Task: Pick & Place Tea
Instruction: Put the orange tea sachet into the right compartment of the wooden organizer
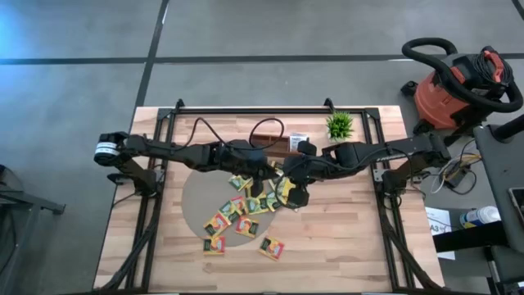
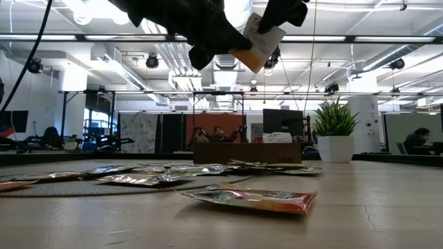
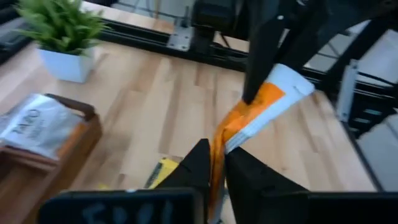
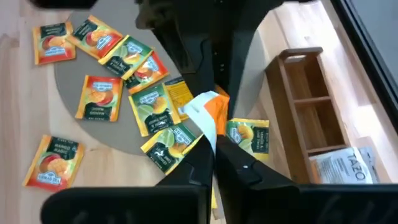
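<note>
Up above the middle of the table, both arms meet on one orange-and-white tea sachet [image 3: 261,109]: the right gripper [image 4: 214,155] is pinched shut on one edge, and the left gripper [image 3: 214,165] has its fingers closed around the other edge. Below it, the other tea sachets [image 4: 99,96] lie scattered on the grey round mat [image 1: 196,197], beside the wooden tray [image 4: 311,106] with one white packet [image 4: 345,165] in it.

"TAZO" is showing in dark letters on the white sachet [image 4: 347,167] lying in the end compartment of the wooden tray [image 4: 309,106], which is sitting near the desk's far edge (the same sachet's lettering in the left wrist view is blurred but can still be made out). The small print on the loose sachets [image 4: 99,98] on the desk is not reading clearly.
</note>
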Controlling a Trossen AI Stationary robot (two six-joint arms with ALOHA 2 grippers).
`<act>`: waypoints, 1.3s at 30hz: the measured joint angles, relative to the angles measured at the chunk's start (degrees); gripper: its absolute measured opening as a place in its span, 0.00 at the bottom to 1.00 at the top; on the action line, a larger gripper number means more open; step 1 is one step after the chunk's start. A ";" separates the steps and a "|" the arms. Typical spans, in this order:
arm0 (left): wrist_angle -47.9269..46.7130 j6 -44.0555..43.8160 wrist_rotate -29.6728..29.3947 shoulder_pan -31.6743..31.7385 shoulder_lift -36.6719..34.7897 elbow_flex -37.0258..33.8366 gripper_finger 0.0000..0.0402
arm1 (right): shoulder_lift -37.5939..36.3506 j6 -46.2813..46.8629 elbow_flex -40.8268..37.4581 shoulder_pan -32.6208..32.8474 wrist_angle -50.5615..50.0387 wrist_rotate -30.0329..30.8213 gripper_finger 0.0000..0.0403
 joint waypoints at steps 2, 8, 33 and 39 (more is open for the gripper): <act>-0.34 0.11 -1.56 0.04 0.00 0.01 0.15 | 0.00 2.09 0.00 -0.53 -1.06 0.86 0.03; -2.47 -4.46 -4.45 0.04 0.00 0.01 0.27 | -0.02 6.73 -0.02 -3.62 -6.04 2.63 0.02; -0.27 -12.24 -6.44 -5.51 -25.32 -24.38 0.30 | 11.65 -17.23 2.34 -28.26 -13.18 -10.42 0.02; 0.08 -13.28 -6.61 -5.51 -31.13 -27.60 0.30 | 16.02 -20.51 6.20 -29.43 -14.36 -11.56 0.02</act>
